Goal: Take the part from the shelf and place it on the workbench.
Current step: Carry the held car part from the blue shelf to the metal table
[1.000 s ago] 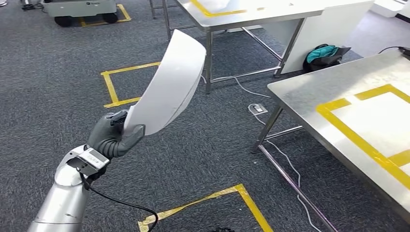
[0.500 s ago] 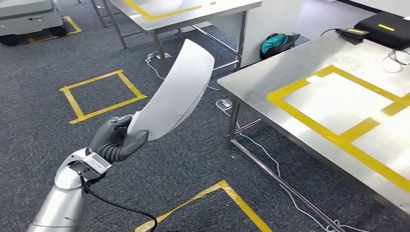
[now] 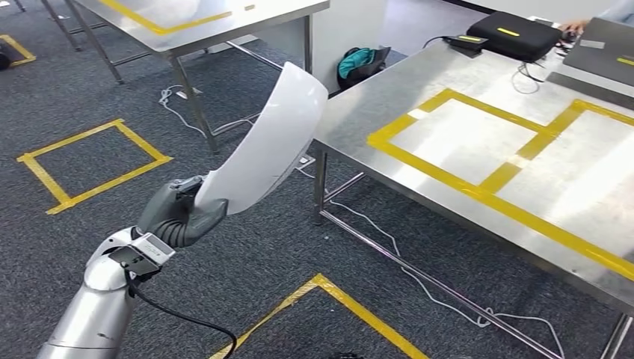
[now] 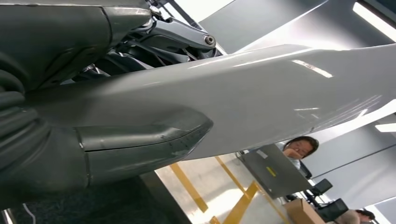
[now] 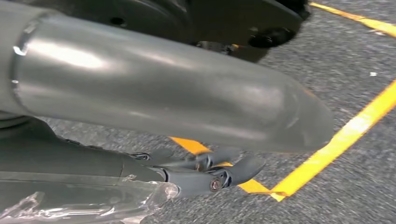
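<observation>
White and glossy, the part (image 3: 268, 142) is held aloft by the left hand (image 3: 179, 213), gripped at its narrow lower end, with the wide curved end rising well above the carpeted floor (image 3: 247, 262). In the left wrist view the thumb is seen pressed flat across the part's smooth face (image 4: 289, 93), the darker fingers (image 4: 182, 35) lying behind it.

The grip is judged precarious: a long, slick panel is held only at one end, so it could pivot or slide out of the hand, most likely during a turn or step. The upper edge stands near the corner of the steel worktop (image 3: 359, 105), and a knock against that edge could twist the part loose. The cables (image 3: 389, 247) trailing beside the worktop's legs could also be a snag underfoot.

The part is seen as a thin, gently bowed shell, broad and rounded at the top, tapering toward the held end, with a faint line across its face. It is not yet over the yellow-taped outline (image 3: 478, 179) on the worktop.

The right hand (image 5: 205, 170) hangs over the floor with nothing in it, fingers loosely apart.
</observation>
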Motion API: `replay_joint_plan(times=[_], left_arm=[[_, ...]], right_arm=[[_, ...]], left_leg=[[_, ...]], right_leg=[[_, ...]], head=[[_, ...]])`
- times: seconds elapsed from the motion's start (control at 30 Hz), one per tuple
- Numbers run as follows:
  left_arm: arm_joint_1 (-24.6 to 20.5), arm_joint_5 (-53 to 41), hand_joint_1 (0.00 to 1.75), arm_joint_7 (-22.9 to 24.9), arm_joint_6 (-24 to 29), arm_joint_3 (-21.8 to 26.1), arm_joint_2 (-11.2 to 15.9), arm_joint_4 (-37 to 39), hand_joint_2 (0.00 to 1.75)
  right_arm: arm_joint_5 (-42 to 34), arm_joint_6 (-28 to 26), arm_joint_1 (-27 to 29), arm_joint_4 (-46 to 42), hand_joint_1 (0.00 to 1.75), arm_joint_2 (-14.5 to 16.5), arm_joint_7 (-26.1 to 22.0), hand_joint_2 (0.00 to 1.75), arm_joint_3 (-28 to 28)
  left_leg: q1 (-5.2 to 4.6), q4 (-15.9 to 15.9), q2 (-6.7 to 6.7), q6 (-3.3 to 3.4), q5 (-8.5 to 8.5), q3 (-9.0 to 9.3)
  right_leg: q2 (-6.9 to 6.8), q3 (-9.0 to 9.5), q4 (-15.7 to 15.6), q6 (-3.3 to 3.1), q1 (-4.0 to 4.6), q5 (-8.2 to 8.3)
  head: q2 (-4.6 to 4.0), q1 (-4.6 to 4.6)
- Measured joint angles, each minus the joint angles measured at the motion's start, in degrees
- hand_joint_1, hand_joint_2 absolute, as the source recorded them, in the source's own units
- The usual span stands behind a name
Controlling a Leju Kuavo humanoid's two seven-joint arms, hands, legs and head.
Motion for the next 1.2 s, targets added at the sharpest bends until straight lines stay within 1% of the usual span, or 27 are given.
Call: replay_joint_plan(times=[0.03,0.07,0.13,0.17,0.23,0.27,0.33,0.37,0.4,0.43,0.47,0.5,0.53,0.57,0.63,0.7,0.77,0.83,0.9,0.93,0.97,1.0,1.03,1.1,1.13,1.17,1.2], left_arm=[[0.6,0.3,1.75,-0.1,0.6,0.4,0.7,-0.2,1.75],[1.3,0.6,1.75,-0.3,1.1,1.1,1.4,-0.6,1.75],[3.2,1.2,1.75,-1.1,1.5,3.1,3.2,-1.7,1.75],[4.0,1.4,1.75,-1.5,1.4,4.2,3.9,-2.2,1.75],[5.1,1.4,1.75,-2.0,1.0,5.8,4.7,-3.1,1.75],[5.5,1.3,1.75,-2.1,0.9,6.4,5.0,-3.4,1.75],[6.1,1.1,1.75,-2.2,1.0,7.2,5.4,-4.0,1.75],[6.5,1.0,1.75,-2.2,1.0,7.8,5.7,-4.1,1.75],[7.1,0.9,1.75,-2.2,0.9,8.4,6.0,-4.1,1.75],[7.6,0.6,1.75,-2.2,0.8,9.0,6.2,-4.1,1.75],[8.0,0.3,1.75,-2.2,0.6,9.5,6.4,-3.9,1.75],[8.2,-0.1,1.75,-2.3,0.4,9.9,6.5,-3.8,1.75],[8.2,-0.6,1.75,-2.4,0.3,10.0,6.5,-3.7,1.75],[8.2,-1.3,1.75,-2.4,0.4,10.1,6.5,-3.7,1.75],[8.2,-3.5,1.75,-2.3,1.2,10.0,6.4,-3.7,1.75],[8.2,-7.0,1.75,-1.8,2.9,9.7,6.3,-3.8,1.75],[8.0,-9.8,1.75,-1.4,4.3,8.6,6.0,-3.8,1.75],[7.5,-10.7,1.75,-0.9,4.9,7.1,5.3,-3.9,1.75],[7.2,-11.6,1.75,0.1,5.9,5.6,4.6,-4.1,1.75],[7.2,-12.4,1.75,0.6,6.7,4.9,4.4,-4.1,1.75],[7.3,-13.3,1.75,1.1,7.6,4.3,4.4,-4.2,1.75],[7.4,-14.1,1.75,1.6,8.5,3.7,4.4,-4.2,1.75],[7.5,-14.6,1.75,1.9,9.2,3.1,4.4,-4.2,1.75],[7.5,-15.0,1.75,2.0,9.8,2.4,4.4,-4.4,1.75],[7.5,-15.0,1.75,2.0,9.9,2.1,4.4,-4.5,1.75],[7.5,-15.0,1.75,2.0,10.0,1.9,4.5,-4.6,1.75],[7.5,-15.0,1.75,2.0,10.0,1.7,4.5,-4.7,1.75]], right_arm=[[1.1,0.0,0.0,0.0,0.0,-0.1,-0.2,0.0,0.7],[2.1,0.0,-0.2,0.1,0.0,-0.2,-0.4,0.0,1.4],[3.5,0.0,-0.8,0.4,0.0,-0.3,-0.8,0.0,2.9],[3.9,0.0,-1.1,0.5,0.0,-0.3,-0.9,0.0,3.5],[4.3,-0.1,-1.5,0.7,0.0,-0.3,-0.9,0.0,4.4],[4.4,-0.1,-1.6,0.7,0.0,-0.3,-0.9,0.0,4.7],[4.6,-0.1,-2.0,0.8,0.0,-0.4,-0.9,0.0,5.3],[4.6,-0.1,-2.3,0.8,0.0,-0.4,-0.9,0.0,5.6],[4.7,-0.1,-2.7,0.9,0.0,-0.3,-0.9,0.0,5.9],[4.7,-0.1,-3.0,1.0,0.0,-0.3,-0.7,0.0,6.1],[4.7,-0.1,-3.1,1.1,0.0,-0.3,-0.5,0.0,6.3],[4.6,-0.1,-3.0,1.2,0.0,-0.2,-0.2,0.0,6.4],[4.6,-0.1,-2.8,1.3,0.0,-0.2,0.1,0.0,6.5],[4.6,-0.2,-2.6,1.3,0.0,-0.2,0.4,0.0,6.5],[4.4,-0.3,-2.4,1.4,0.0,-0.2,0.8,0.0,6.5],[4.0,-0.3,-2.1,1.4,0.0,-0.3,1.1,0.0,6.5],[3.5,-0.3,-1.4,1.4,0.0,-0.3,1.4,0.0,6.5],[3.0,-0.3,-0.8,1.4,0.0,-0.4,1.4,0.0,6.4],[2.7,-0.1,-0.8,1.4,0.0,-0.5,1.4,0.0,6.4],[2.9,0.1,-0.9,1.4,0.0,-0.5,1.4,0.0,6.4],[3.2,0.3,-0.9,1.4,0.0,-0.6,1.4,0.0,6.4],[3.6,0.4,-0.9,1.4,0.0,-0.6,1.5,0.0,6.4],[3.9,0.4,-0.7,1.4,0.0,-0.6,1.7,0.0,6.4],[4.1,0.5,-0.5,1.4,0.0,-0.8,1.8,0.0,6.4],[4.2,0.5,-0.6,1.4,0.0,-0.8,1.9,0.0,6.4],[4.2,0.5,-0.7,1.4,0.0,-0.9,1.9,0.0,6.4],[4.2,0.5,-0.7,1.4,0.0,-0.9,1.9,0.0,6.4]], left_leg=[[0.01,0.0,0.79,-0.14,-0.13,0.14],[0.0,0.0,1.55,-0.36,-0.3,0.35],[-0.29,0.1,2.95,-0.93,-0.67,0.71],[-0.44,0.1,3.47,-1.21,-0.74,0.83],[-0.47,0.0,4.22,-1.76,-0.76,0.99],[-0.33,0.1,3.79,-2.14,-0.91,1.04],[-0.04,2.4,1.24,-2.83,-2.62,0.09],[0.05,5.3,-0.35,-3.05,-4.26,-1.24],[0.07,9.3,-1.34,-3.16,-6.18,-3.17],[0.08,13.3,-1.75,-3.23,-7.73,-5.17],[0.08,16.0,-1.91,-3.25,-8.37,-6.66],[0.1,16.8,-2.02,-3.23,-7.84,-7.25],[0.16,15.1,-2.16,-3.19,-6.24,-6.66],[0.31,11.6,-2.65,-3.2,-4.04,-5.11],[0.85,4.1,-5.22,-3.28,-0.91,-1.59],[1.06,0.8,-6.75,-2.96,-0.39,-0.17],[0.97,0.5,-5.68,-2.06,-0.28,-0.13],[0.99,0.3,-4.47,-1.09,-0.06,-0.06],[0.78,0.2,-3.1,-0.46,-0.12,-0.02],[0.62,0.2,-2.33,-0.32,-0.19,-0.01],[0.49,0.2,-1.54,-0.24,-0.25,0.03],[0.4,0.2,-0.82,-0.19,-0.33,0.09],[0.33,0.2,-0.19,-0.2,-0.43,0.2],[0.21,0.2,0.8,-0.41,-0.73,0.61],[0.03,0.3,1.19,-0.64,-0.92,0.79],[-0.15,0.4,1.57,-0.87,-1.07,0.92],[-0.3,0.4,1.95,-1.09,-1.15,1.0]], right_leg=[[-0.36,1.66,-2.7,0.02,-0.03,1.48],[-1.27,4.17,-6.9,-0.02,-0.03,3.23],[-3.0,8.38,-13.7,-0.49,0.24,5.27],[-3.37,9.27,-15.2,-0.85,0.38,5.48],[-2.51,9.23,-15.5,-1.73,0.57,5.43],[-2.03,9.24,-15.6,-2.1,0.52,5.49],[-1.02,9.36,-15.8,-2.81,0.23,5.67],[-0.4,9.39,-15.9,-3.04,0.08,5.74],[0.34,9.35,-15.9,-3.21,0.0,5.76],[1.19,9.32,-15.9,-3.33,-0.03,5.78],[2.06,9.32,-15.9,-3.35,-0.05,5.8],[2.9,9.33,-15.9,-3.33,-0.08,5.83],[3.67,9.37,-15.9,-3.24,-0.14,5.88],[4.41,9.4,-15.9,-3.08,-0.24,5.93],[5.88,9.1,-15.6,-2.51,-0.24,6.0],[7.2,8.57,-15.7,-1.74,-0.27,6.25],[7.94,8.04,-16.1,-0.97,-0.5,6.59],[5.31,6.77,-14.2,-0.45,-0.29,5.35],[1.54,3.59,-7.5,-0.22,-0.02,1.78],[0.72,1.62,-3.4,-0.15,-0.04,0.0],[0.35,0.16,-0.3,-0.11,-0.06,-1.04],[0.18,-0.23,0.7,-0.11,-0.06,-0.96],[0.03,0.6,-0.6,-0.17,-0.06,0.17],[-1.35,5.06,-8.4,-0.46,0.07,3.73],[-2.22,7.23,-12.1,-0.73,0.24,4.88],[-2.88,8.67,-14.5,-1.02,0.4,5.46],[-3.14,9.23,-15.5,-1.28,0.58,5.46]], head=[[0.0,0.0],[0.0,0.01],[0.0,-0.08],[0.0,-0.17],[0.0,-0.31],[0.0,-0.32],[0.0,-0.38],[0.0,-0.46],[0.0,-0.51],[0.0,-0.58],[0.0,-0.59],[0.0,-0.6],[0.0,-0.59],[0.0,-0.58],[0.0,-0.64],[0.0,-0.71],[0.0,-0.72],[0.0,-0.39],[0.0,0.0],[0.0,0.06],[0.0,0.04],[0.0,0.04],[0.0,0.04],[0.0,0.07],[0.0,0.05],[0.0,0.02],[0.0,-0.02]])
